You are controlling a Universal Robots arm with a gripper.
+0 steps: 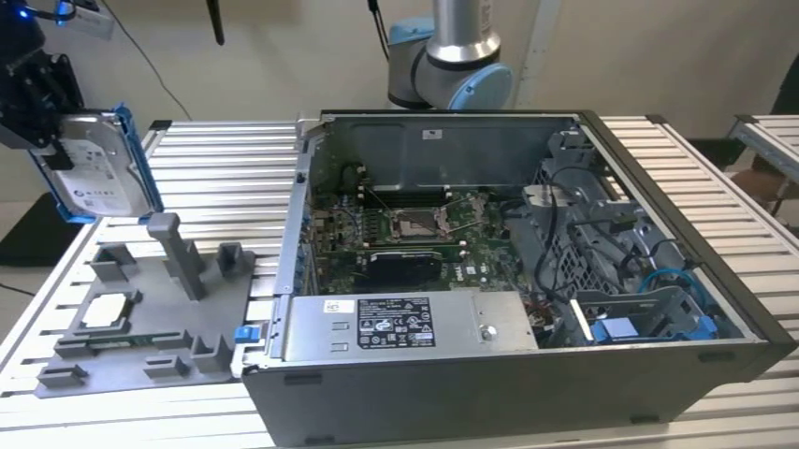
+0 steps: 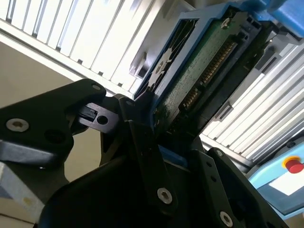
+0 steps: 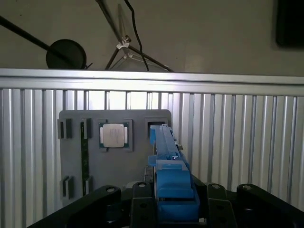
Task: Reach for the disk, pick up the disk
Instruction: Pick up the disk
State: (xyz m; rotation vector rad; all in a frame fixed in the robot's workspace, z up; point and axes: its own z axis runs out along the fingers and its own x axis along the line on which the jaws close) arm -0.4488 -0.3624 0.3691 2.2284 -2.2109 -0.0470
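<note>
1. Pincer (image 1: 52,148) is pressed together on the disk (image 1: 97,173). It grips the disk at one end, and most of the disk's body juts out past the fingertips.
2. Disk hangs on edge in the air, touching nothing but the pincer. The grey fixture tray (image 1: 138,327) lies well below the pincer, with the small silver chip (image 3: 115,135) seated in it. The open computer case (image 1: 500,374) stands well off to the pincer's side.
3. Blue bracket (image 1: 138,159) runs along the disk's rim. In the first wrist view the bracket's end (image 3: 167,152) sits squeezed between the black fingers (image 3: 142,209).
4. The second wrist view shows the disk's bare green circuit board (image 2: 199,71) and a row of connector pins (image 2: 216,59) beyond the fingers.
5. Handling, as judged: metal body, rigid and weighty for its size. Held by one end, it could lever or swing in the grip.
6. Smooth casing probably slips, while the plastic bracket gives better purchase.
7. Hold it on the edges, never on the board or pins. It is shock-sensitive, so a drop or knock risks damage.
</note>
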